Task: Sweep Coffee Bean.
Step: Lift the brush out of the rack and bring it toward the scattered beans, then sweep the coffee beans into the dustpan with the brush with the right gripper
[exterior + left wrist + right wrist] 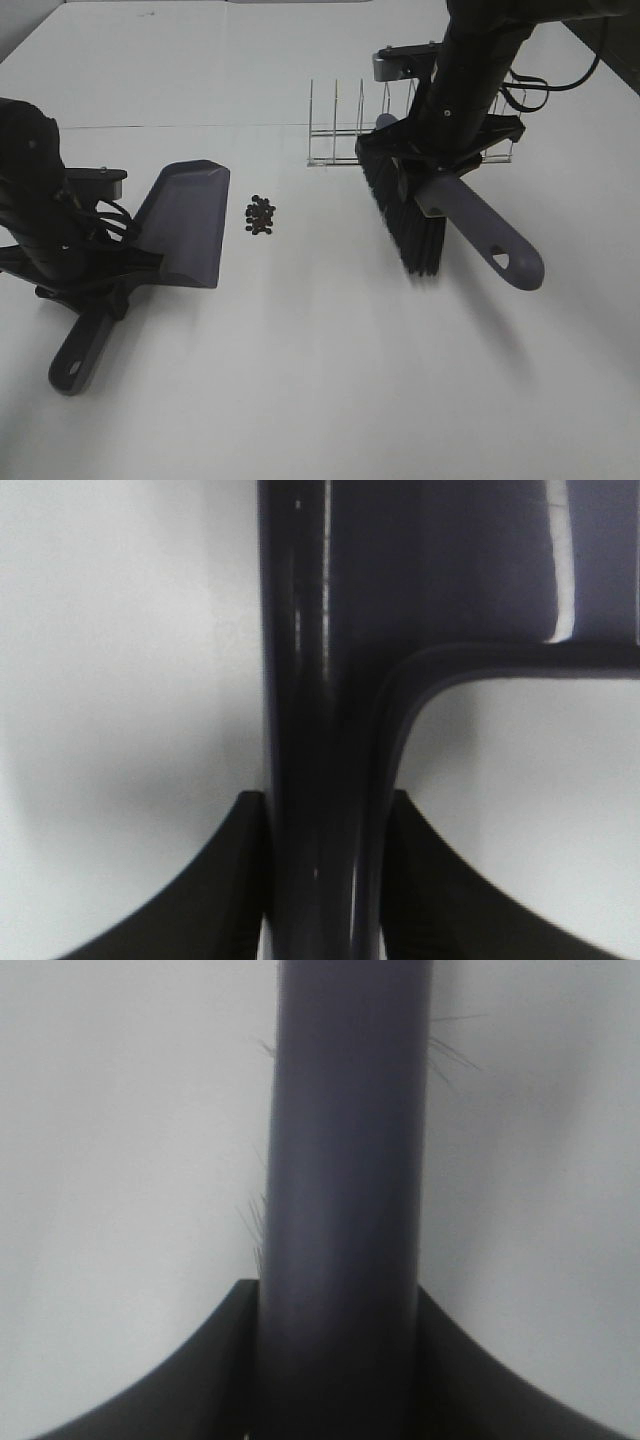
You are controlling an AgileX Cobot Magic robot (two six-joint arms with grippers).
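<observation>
Sweep not begun: left fingers (215, 880) clamp the dustpan (185, 220), lip just beside the coffee bean (261, 215) cluster on the desk (320, 380); right fingers (205, 1370) grasp the brush (405, 215), which next should land beyond the beans, pushing panward.

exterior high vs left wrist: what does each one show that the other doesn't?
Only exterior high: the coffee beans, piled beside the open edge of the dustpan; the brush in the right gripper; a wire rack behind it. Only left wrist: close-up of both fingers pressed against the dustpan handle, one each side. Both: dustpan, left gripper, white table.
</observation>
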